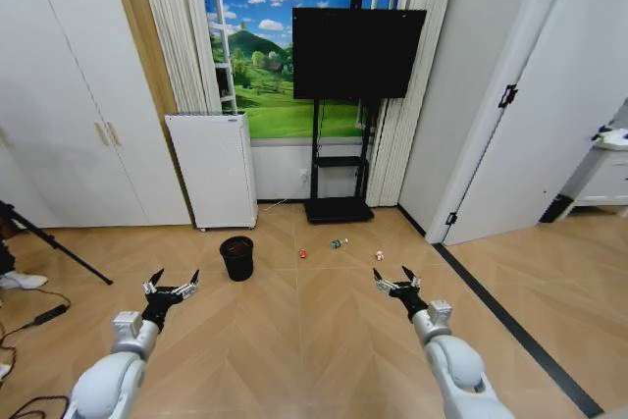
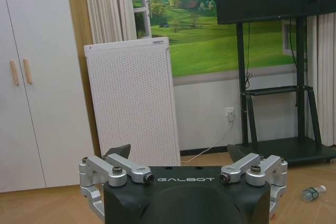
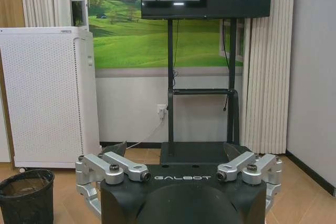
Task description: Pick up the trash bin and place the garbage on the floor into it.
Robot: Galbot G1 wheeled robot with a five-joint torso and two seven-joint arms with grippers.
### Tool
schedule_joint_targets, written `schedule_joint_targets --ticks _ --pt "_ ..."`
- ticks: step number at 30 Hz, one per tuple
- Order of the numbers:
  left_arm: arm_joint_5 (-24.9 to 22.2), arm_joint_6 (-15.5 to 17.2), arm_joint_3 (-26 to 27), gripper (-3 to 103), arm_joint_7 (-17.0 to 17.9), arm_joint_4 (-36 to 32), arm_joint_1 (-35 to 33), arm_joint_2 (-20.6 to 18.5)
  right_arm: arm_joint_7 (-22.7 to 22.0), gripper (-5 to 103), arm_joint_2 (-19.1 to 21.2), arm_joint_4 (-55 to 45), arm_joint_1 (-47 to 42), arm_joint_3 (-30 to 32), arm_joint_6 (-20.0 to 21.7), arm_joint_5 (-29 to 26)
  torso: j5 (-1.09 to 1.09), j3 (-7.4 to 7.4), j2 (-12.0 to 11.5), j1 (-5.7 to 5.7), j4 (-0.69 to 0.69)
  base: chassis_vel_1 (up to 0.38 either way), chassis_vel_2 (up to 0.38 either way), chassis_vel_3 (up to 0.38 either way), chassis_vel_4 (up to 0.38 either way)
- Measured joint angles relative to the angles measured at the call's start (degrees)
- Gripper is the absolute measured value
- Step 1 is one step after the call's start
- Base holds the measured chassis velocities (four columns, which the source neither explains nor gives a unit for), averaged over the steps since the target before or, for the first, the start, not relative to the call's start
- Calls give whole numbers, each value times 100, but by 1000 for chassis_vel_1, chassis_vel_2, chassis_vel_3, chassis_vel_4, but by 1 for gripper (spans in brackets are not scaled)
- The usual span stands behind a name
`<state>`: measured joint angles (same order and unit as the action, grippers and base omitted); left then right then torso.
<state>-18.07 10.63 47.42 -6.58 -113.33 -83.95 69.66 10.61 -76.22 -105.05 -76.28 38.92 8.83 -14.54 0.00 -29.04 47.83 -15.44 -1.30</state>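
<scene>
Wood floor (image 1: 314, 331): trash bin (image 1: 236, 258), garbage (image 1: 339, 243) (grippers (image 1: 174, 285) (image 1: 395, 278) spread)

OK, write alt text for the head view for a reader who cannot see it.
The left gripper and the right gripper are held out, open and empty, over a wooden floor. Ahead stand the trash bin and three small pieces of garbage, before a white perforated appliance and a TV on a stand.

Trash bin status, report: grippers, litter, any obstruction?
Left gripper and right gripper open, empty, short of everything. Trash bin upright on floor, untouched. Three litter pieces beyond it. Path clear.
</scene>
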Motion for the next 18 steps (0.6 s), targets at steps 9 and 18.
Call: schedule_joint_targets --ticks 9,18 --pt "-76 47 -13 100 25 -12 -3 44 0 100 -9 4 -5 13 -14 -38 0 0 0 0 0 0 0 0 0" --pt "-45 160 -23 100 19 -43 -27 75 -1 100 -31 16 -23 27 -39 -47 0 0 0 0 0 0 0 0 0"
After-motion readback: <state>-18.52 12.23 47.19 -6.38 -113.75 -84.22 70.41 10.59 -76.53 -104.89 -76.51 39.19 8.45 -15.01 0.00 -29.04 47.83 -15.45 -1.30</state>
